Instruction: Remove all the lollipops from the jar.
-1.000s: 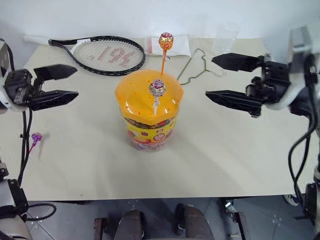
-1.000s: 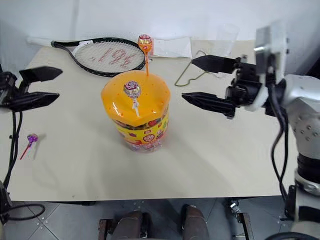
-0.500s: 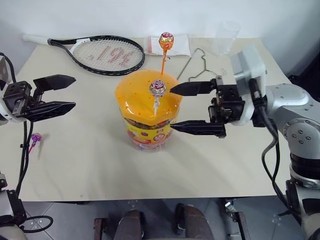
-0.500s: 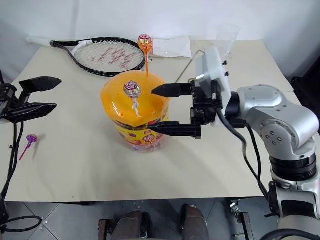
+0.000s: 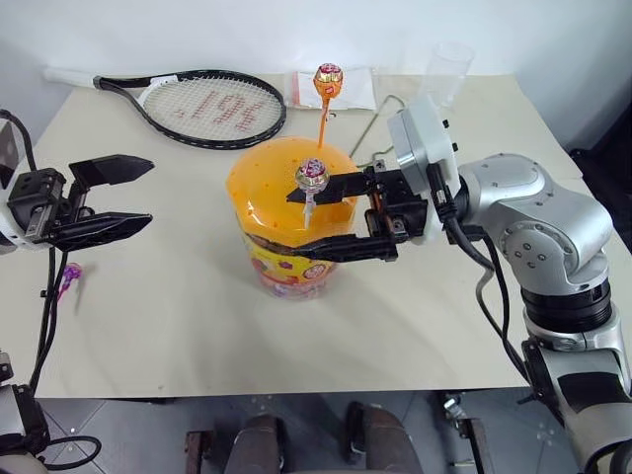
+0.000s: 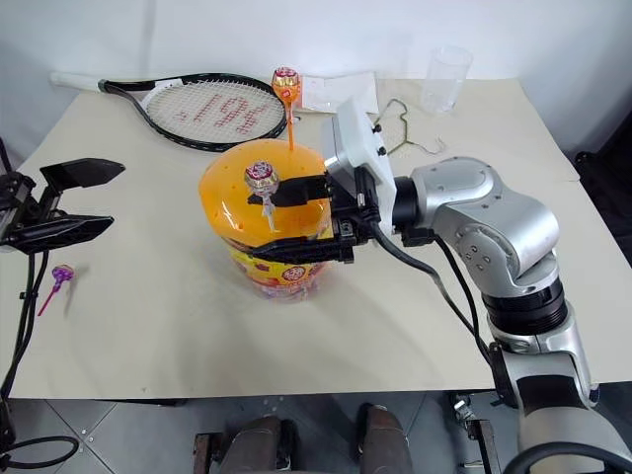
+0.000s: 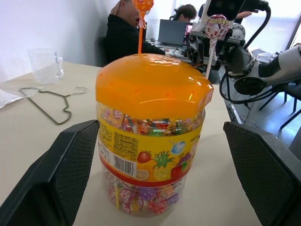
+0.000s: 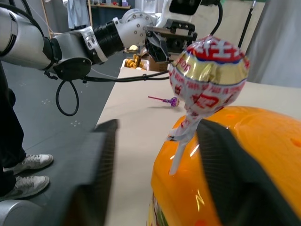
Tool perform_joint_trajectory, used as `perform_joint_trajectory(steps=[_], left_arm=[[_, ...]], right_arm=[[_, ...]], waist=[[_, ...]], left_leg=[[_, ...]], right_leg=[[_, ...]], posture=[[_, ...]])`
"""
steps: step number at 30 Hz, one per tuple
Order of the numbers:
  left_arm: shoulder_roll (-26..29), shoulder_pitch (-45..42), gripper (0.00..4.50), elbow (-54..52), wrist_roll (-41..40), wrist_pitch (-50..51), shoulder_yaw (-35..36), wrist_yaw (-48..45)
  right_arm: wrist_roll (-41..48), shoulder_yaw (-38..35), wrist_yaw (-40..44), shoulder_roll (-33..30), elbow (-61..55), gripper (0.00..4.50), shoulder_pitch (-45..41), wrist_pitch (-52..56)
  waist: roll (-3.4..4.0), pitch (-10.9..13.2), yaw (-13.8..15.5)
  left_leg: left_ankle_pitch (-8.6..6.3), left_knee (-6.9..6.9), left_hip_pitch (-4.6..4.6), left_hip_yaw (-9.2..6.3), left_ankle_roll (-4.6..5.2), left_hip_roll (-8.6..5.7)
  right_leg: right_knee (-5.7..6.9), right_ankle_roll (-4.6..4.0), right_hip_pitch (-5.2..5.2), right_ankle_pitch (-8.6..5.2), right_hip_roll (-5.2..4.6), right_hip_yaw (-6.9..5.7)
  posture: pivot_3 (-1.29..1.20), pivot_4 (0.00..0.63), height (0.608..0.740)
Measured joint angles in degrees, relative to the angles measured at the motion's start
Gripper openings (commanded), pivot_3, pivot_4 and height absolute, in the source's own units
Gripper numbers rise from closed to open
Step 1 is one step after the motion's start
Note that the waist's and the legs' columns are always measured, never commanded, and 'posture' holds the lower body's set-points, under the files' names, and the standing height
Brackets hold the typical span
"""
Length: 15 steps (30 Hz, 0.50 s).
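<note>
The wide clear plastic jar with the domed orange lid (image 5: pixel 290 222) stands mid-table. The right gripper (image 5: pixel 303 219) brackets the white-stick lollipop (image 5: pixel 311 176) planted in the lid, fingers apart around it, not pinching. The orange-stick lollipop (image 5: pixel 327 81) rises at the lid's far edge; a purple one (image 5: pixel 68 276) lies near left. The left gripper (image 5: pixel 138 194) hangs spread, well left of the jar.

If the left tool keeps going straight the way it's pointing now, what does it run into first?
Most likely the jar: in the left wrist view it sits squarely between the left tool's open fingers, dead ahead, with bare table in between. The fingers might pass either side of it; depth is hard to judge.
</note>
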Motion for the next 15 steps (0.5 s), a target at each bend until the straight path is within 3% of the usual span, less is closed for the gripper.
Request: perform_joint_trajectory(steps=[5, 15], left_arm=[[0.00, 0.13, 4.50, -0.02, -0.64, -0.15, 0.20, 0.00], [0.00, -1.71, 4.50, 2.16, -0.63, -1.82, -1.37, -0.06]], right_arm=[[-0.80, -0.41, 0.07, 1.84, 2.87, 0.10, -0.85, -1.79], [-1.57, -3.53, 0.45, 3.55, 7.59, 0.04, -5.67, -4.83]], waist=[[0.00, 0.00, -0.07], [0.00, 0.00, -0.08]], left_leg=[[0.00, 0.00, 0.00, 0.01, 0.00, 0.00], [0.00, 0.00, 0.00, 0.01, -0.01, 0.00]], right_leg=[[0.00, 0.00, -0.01, 0.00, 0.00, 0.00], [0.03, 0.00, -0.02, 0.00, 0.00, 0.01]], posture=[[0.00, 0.150, 0.740], [0.00, 0.150, 0.740]])
